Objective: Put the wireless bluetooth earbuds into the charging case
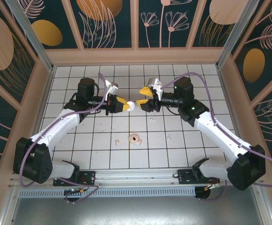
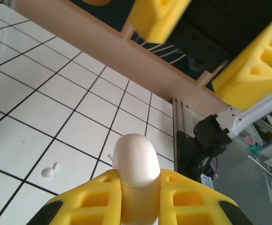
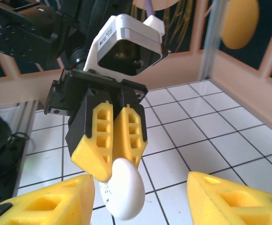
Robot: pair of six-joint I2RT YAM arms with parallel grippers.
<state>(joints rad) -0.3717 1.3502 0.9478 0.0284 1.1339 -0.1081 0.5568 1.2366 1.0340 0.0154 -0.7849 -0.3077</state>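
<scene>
Two cases, two grippers [image 1: 124, 106] [image 1: 142, 103]

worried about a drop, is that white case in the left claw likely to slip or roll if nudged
The white case looks smooth, glossy and egg-rounded, so it could slip. The left claw pinches only one end, so a push may pivot it. Dropped on the tiles, it would probably roll.
</scene>
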